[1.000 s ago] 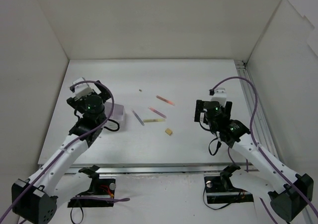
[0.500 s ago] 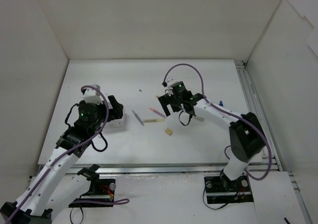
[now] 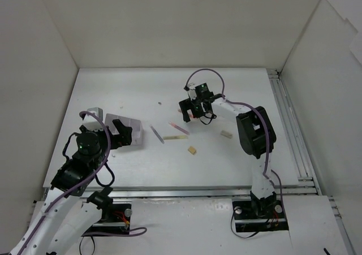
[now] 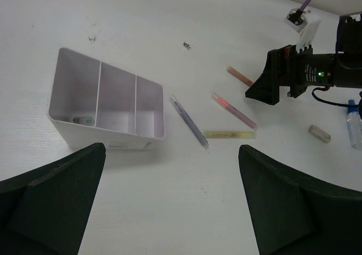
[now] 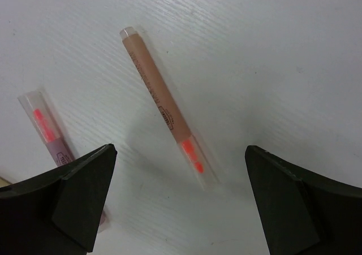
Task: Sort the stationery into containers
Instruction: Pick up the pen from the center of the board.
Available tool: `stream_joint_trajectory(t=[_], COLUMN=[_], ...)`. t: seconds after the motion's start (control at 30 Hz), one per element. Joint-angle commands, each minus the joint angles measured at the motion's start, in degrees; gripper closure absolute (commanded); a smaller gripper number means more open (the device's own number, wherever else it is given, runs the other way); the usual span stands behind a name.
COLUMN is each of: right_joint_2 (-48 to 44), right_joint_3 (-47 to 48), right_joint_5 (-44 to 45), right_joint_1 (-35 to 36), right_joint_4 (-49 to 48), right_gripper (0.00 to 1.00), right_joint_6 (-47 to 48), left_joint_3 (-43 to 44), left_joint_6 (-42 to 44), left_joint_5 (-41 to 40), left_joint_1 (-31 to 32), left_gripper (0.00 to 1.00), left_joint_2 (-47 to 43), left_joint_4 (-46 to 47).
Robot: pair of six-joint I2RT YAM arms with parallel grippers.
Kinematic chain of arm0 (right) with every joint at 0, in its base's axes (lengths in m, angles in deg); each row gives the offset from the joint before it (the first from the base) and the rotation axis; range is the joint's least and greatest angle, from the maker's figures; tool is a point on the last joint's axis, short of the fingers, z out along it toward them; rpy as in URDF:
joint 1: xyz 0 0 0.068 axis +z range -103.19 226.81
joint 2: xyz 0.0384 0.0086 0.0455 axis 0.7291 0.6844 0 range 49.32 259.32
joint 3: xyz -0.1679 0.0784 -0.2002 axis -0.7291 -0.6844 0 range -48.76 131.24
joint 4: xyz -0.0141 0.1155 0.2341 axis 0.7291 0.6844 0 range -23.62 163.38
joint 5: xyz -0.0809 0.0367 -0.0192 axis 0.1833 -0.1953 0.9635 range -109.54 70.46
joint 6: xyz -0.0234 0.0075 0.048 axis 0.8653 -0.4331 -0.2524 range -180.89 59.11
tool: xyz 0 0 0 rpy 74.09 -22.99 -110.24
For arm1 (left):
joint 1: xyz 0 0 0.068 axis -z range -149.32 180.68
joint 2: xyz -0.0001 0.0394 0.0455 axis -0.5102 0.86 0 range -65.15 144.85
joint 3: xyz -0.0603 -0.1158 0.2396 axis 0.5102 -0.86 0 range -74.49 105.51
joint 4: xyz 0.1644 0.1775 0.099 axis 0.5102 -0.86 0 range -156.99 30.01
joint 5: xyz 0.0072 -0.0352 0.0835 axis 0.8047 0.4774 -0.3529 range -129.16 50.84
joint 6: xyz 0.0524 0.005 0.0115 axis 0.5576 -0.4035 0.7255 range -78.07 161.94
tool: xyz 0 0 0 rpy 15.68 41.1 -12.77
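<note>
Bright, even, diffuse light fills all three views, and the white surface (image 3: 237, 91) shows no hard glare. Shadows are soft and faint. In the left wrist view the white box (image 4: 113, 139) casts a pale grey shadow along its near side. In the right wrist view the tan pen (image 5: 158, 105) is sharp, its printed text readable, with a weak blurred shadow beside it. The jaws in the bottom corners of both wrist views are dark and out of focus. The side walls in the top view look dimmer.

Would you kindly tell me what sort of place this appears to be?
Probably a robotics test cell: plain white walls around a white table, two arms bolted at its near edge, pens and a divided box laid out.
</note>
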State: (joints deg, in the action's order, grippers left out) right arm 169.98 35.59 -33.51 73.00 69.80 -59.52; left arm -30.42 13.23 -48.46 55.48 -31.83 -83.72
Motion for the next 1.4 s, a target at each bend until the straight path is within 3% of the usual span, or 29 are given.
stream_joint_trajectory(t=[0.0, 0.1, 0.2, 0.37, 0.4, 0.47, 0.5, 0.6, 0.87, 1.03, 1.3, 1.33, 1.37], right_joint_2=[1.1, 2.5, 3.4, 3.4, 3.3, 2.7, 2.2, -0.3, -9.3, -18.7, -30.7, -31.6, -31.8], right_joint_3=[2.7, 3.5, 4.0, 2.8, 2.7, 2.0, 1.7, 0.3, -2.1, -6.8, -17.6, -18.0, -17.4], right_joint_5=[0.7, 3.7, 6.1, 17.4, 20.2, 21.7, 22.3, 22.5, 19.3, 8.5, -10.3, -11.4, -14.9], right_joint_1=[0.3, 0.5, 1.6, 5.5, 6.9, 7.9, 8.5, 8.9, 9.0, 9.0, 10.0, 10.0, 9.6], right_joint_4=[1.3, 1.8, 2.9, 3.6, 3.8, 4.0, 4.0, 4.1, 4.0, 3.5, -1.6, -1.5, 0.9], right_gripper=[0.05, 0.07, 0.16, 0.46, 0.56, 0.65, 0.74, 0.83, 0.98, 1.0, 1.0, 1.0, 1.0], right_joint_6=[-0.7, -1.1, -1.0, 1.6, 1.9, 2.2, 2.2, 2.6, 4.3, 4.4, 2.7, -0.1, -1.1], left_joint_3=[1.5, 1.7, 1.9, 1.8, 1.9, 2.0, 2.1, 2.4, 3.9, 3.9, 5.8, 5.9, 5.8], left_joint_6=[1.3, 1.3, 1.4, 1.3, 1.3, 1.3, 1.4, 1.6, 2.5, 2.4, 4.3, 6.0, 14.1], left_joint_5=[-2.2, -3.3, -4.1, -5.7, -5.9, -6.0, -5.9, -5.9, -2.7, 0.5, 17.4, 19.7, 28.5], left_joint_1=[0.3, 0.3, 0.3, 0.3, 0.3, 0.3, 0.3, 0.3, 0.3, 0.3, 0.9, 1.0, 1.5], left_gripper=[0.0, 0.0, 0.0, 0.0, 0.0, 0.0, 0.0, 0.0, 0.0, 0.0, 0.0, 0.0, 0.0], left_joint_2=[0.5, 0.7, 0.7, 1.0, 1.0, 1.3, 1.4, 2.0, 3.8, 3.9, 7.6, 7.9, 8.2], left_joint_4=[0.7, 0.4, 0.3, 0.1, 0.3, 0.3, 0.3, 0.3, 1.3, 2.8, 8.9, 9.8, 11.3])
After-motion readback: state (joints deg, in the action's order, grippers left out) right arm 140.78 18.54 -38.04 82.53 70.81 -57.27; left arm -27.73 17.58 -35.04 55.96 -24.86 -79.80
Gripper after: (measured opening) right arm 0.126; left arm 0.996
